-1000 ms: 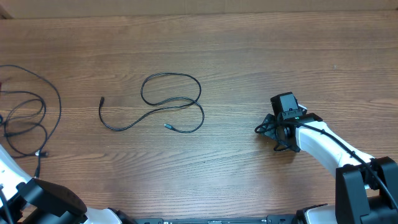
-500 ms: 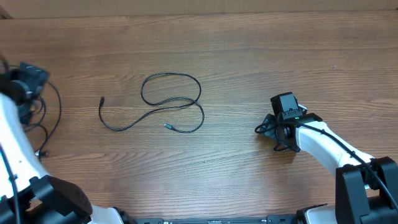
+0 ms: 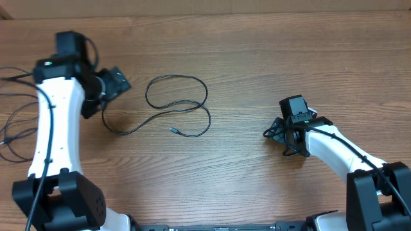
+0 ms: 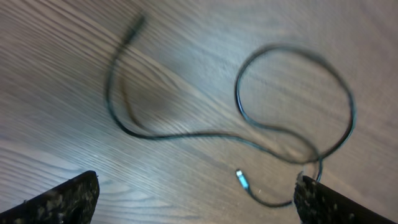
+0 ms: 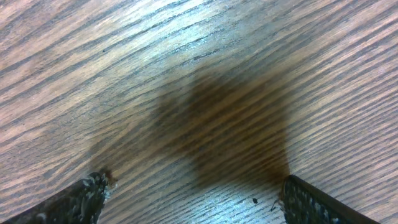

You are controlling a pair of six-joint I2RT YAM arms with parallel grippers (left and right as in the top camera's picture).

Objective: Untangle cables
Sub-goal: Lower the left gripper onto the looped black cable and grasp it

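Black looped cable (image 3: 176, 106) lies loose mid-desk, with further cables (image 3: 16, 114) at the left edge. The left claw (image 3: 121, 82) hovers near its plug end, fingers apart.

Left wrist: silver tip (image 4: 242, 180) in sight; advise lowering squarely onto the cord.

Right wrist: right claw (image 5: 193, 193) apart, empty, over bare desk (image 5: 186, 62).

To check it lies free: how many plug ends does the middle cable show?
2. A dark plug end at the left of the cable, by the left gripper; a silver-tipped one under the loop.

Bright even light, left wrist view blurred, right wrist shows soft shadow
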